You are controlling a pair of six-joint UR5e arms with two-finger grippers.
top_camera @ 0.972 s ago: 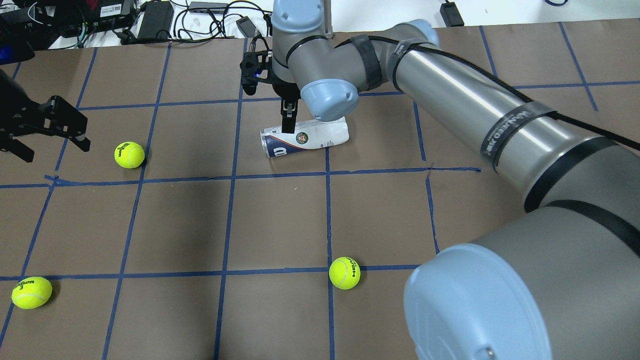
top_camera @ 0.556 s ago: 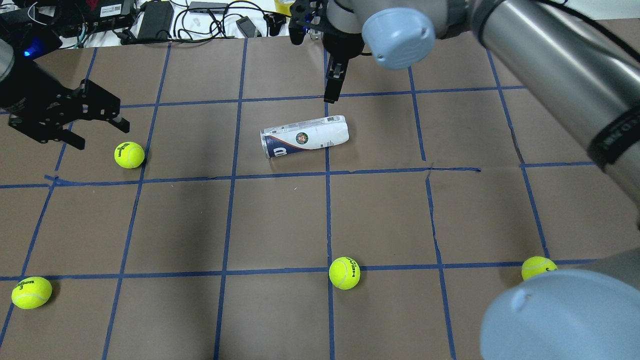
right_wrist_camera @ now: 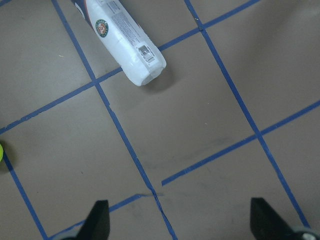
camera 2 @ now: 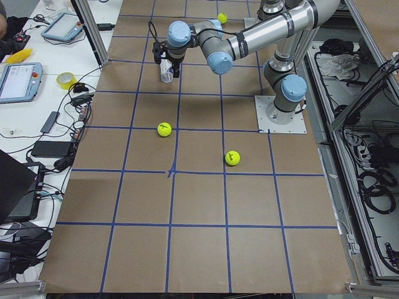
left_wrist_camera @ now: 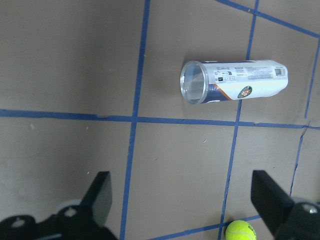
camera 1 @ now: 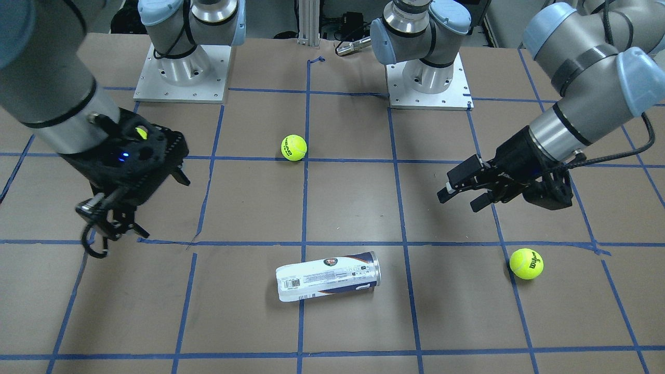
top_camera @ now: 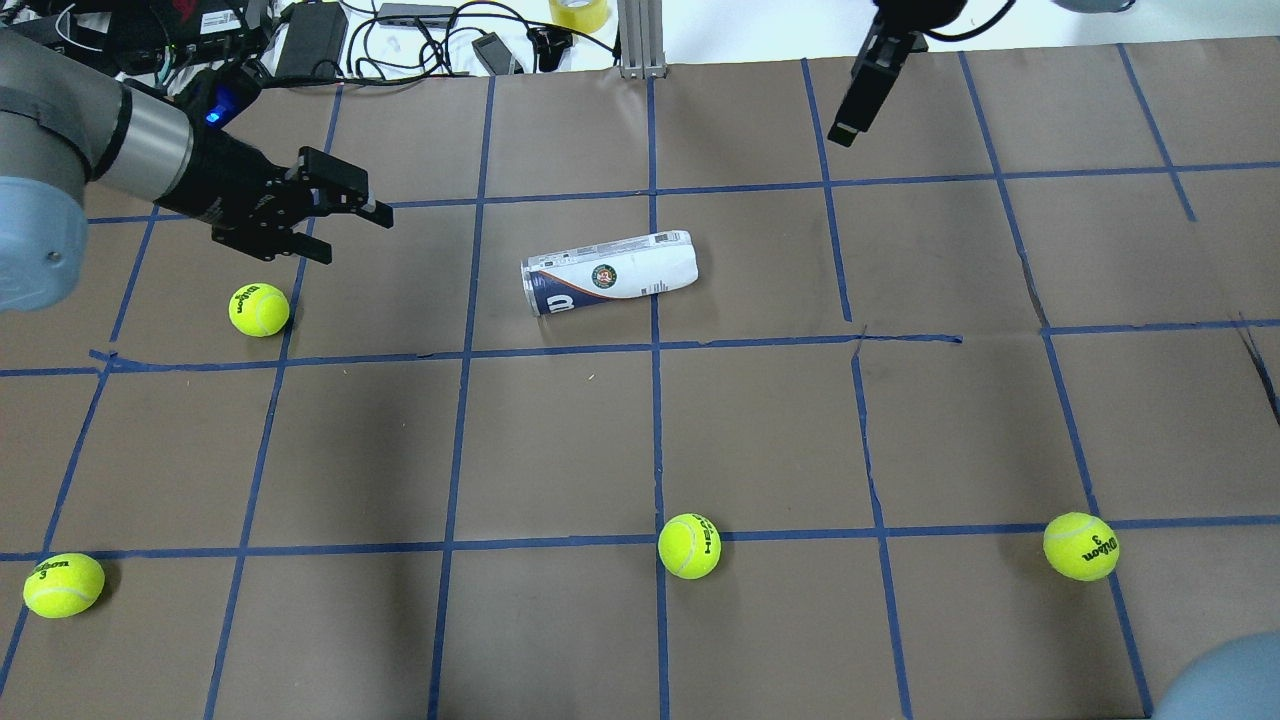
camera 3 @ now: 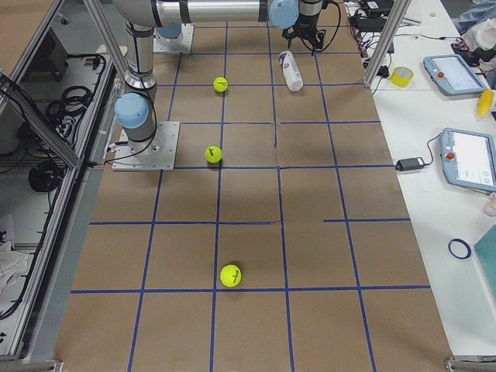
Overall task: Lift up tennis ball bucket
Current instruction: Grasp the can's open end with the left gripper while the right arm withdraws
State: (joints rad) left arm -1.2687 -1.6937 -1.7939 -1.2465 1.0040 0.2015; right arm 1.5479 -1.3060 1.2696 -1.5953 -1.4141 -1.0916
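The tennis ball bucket [top_camera: 608,273] is a clear can with a white and navy label. It lies on its side on the brown table, with nothing holding it. It also shows in the front view [camera 1: 327,276], the left wrist view [left_wrist_camera: 235,82] and the right wrist view [right_wrist_camera: 122,42]. Its open mouth points toward my left gripper [top_camera: 350,215], which is open, empty, and to the can's left above the table. My right gripper [top_camera: 850,125] is open and raised at the far right, away from the can.
Loose yellow-green tennis balls lie around: one near the left gripper [top_camera: 259,309], one at the front middle [top_camera: 689,546], one at the front left [top_camera: 63,585], one at the front right [top_camera: 1081,546]. Cables and electronics [top_camera: 300,35] line the far edge.
My right arm has lifted off the can and swung away to the far right. My left gripper has moved right, closer to the can. The can has not moved.
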